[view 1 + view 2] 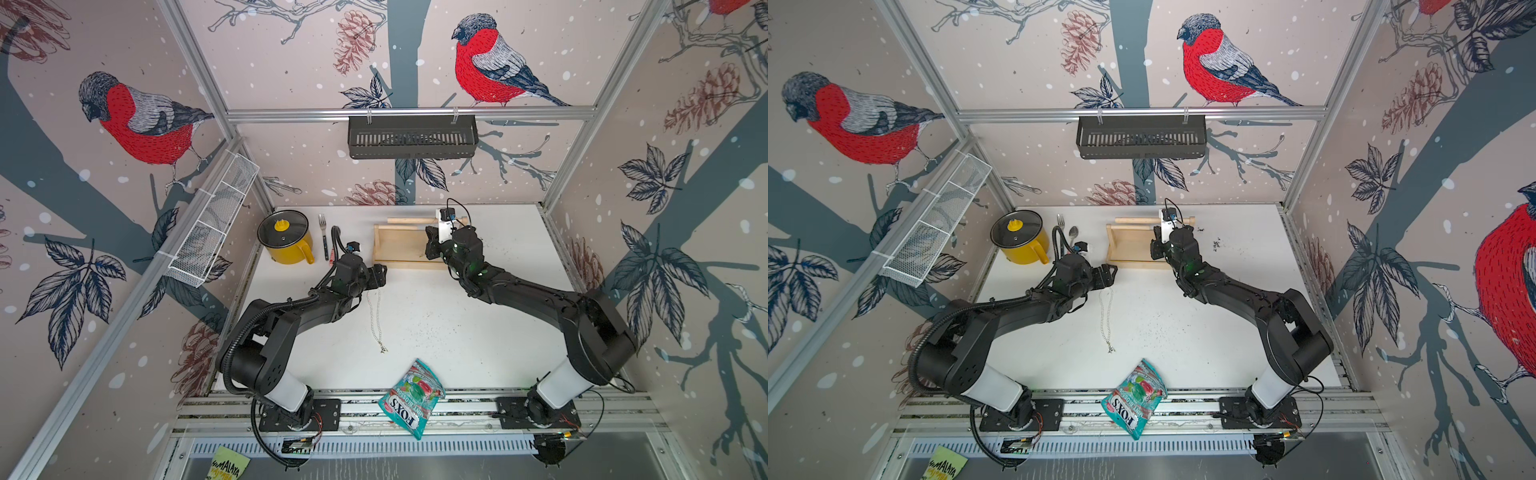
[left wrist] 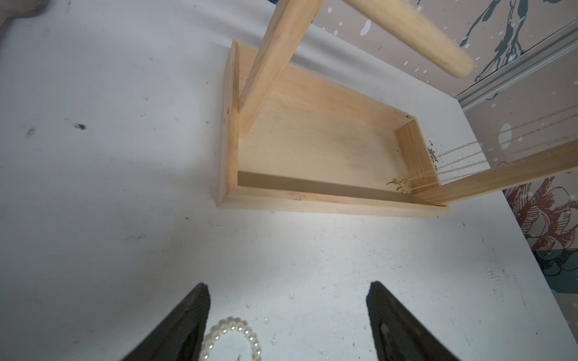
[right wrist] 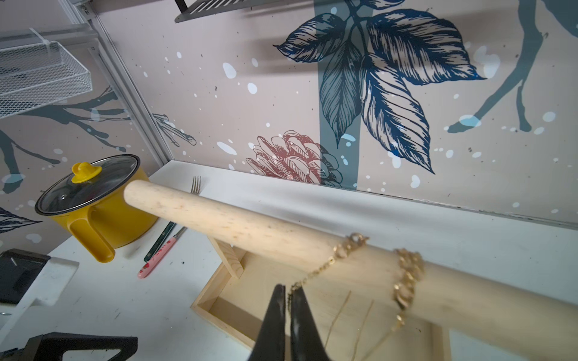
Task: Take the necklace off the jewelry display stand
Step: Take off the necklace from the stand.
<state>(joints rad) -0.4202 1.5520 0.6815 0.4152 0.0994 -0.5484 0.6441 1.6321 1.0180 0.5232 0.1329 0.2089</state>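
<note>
Right pincer (image 3: 287, 292) pinching a gold necklace (image 3: 344, 250) that hangs over the bar of the wooden stand (image 3: 219, 218), at the rear of the tabletop (image 1: 457, 332). Left pincer (image 2: 287, 286) spread over one end of a pearl necklace (image 2: 231, 319) lying on the tabletop before the stand.

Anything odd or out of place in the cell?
Yes. The candy bag lies askew, half off the front edge of the table, onto the rail. Some dark specks are scattered right of the stand. Nothing looks damaged.
</note>
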